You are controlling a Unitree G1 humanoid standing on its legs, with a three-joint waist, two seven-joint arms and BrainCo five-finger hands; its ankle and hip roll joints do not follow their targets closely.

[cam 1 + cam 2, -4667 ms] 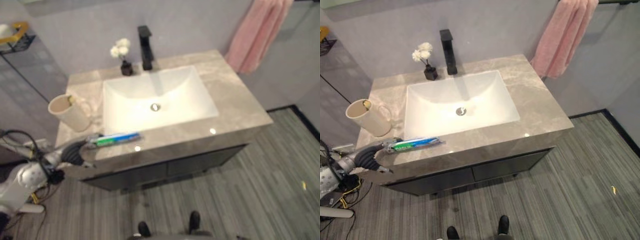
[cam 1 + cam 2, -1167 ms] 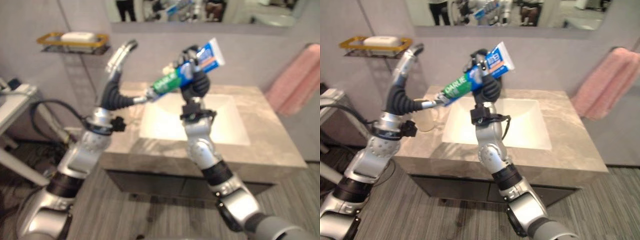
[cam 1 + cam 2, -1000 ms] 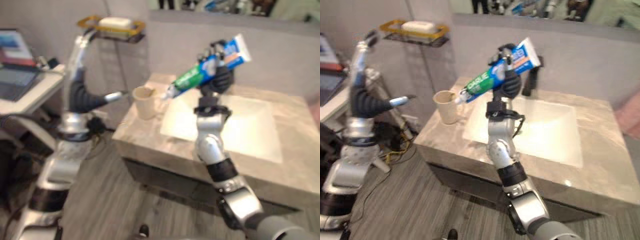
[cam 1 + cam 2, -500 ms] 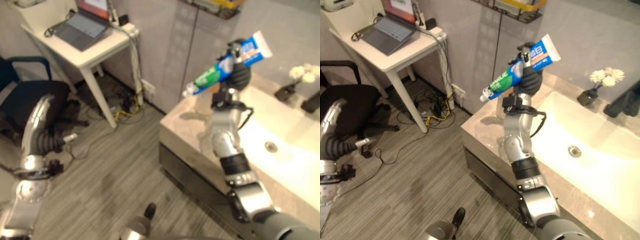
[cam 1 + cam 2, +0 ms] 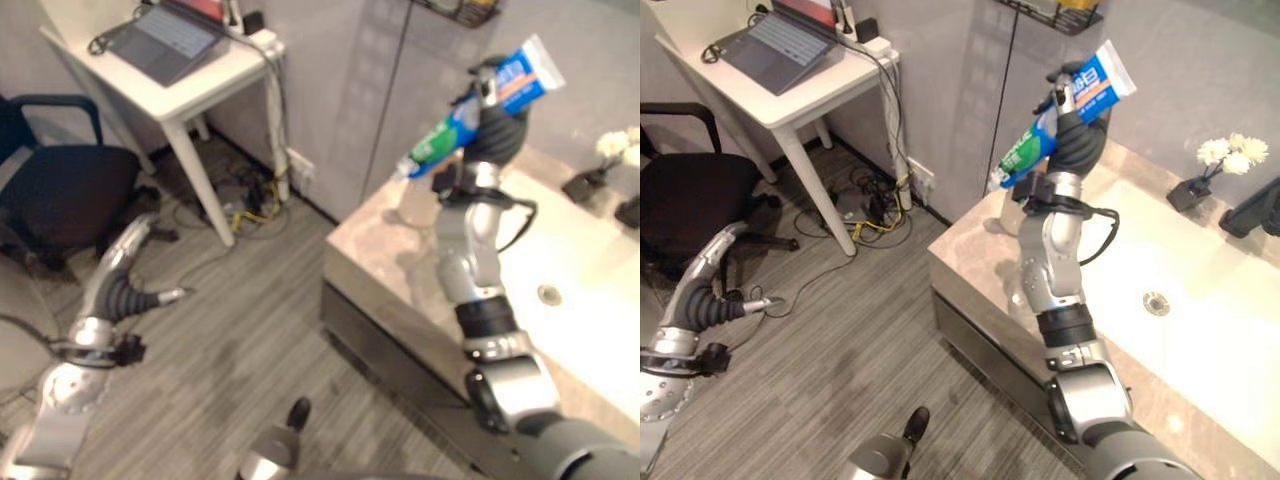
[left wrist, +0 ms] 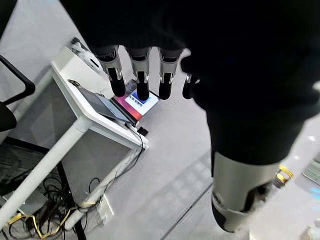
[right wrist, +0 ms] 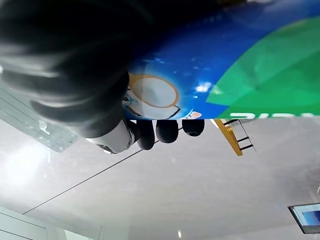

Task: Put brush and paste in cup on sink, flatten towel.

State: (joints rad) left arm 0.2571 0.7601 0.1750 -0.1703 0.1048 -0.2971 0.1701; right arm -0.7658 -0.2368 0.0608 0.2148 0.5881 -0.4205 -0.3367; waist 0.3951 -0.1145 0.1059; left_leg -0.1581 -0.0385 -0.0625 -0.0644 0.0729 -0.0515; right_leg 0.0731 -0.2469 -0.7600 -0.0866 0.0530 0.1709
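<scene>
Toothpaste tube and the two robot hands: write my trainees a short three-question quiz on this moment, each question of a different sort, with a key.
1. True or false: the right robot hand is closed round the toothpaste tube.
2. Multiple choice: the tube's cap end points (A) down toward the counter's corner, (B) straight up, (C) at the flowers.
3. Short answer: where is the left robot hand, and what does it hold?

Key
1. True.
2. A.
3. Raised just above counter height near the white desk, fingers straight, holding nothing.
</scene>
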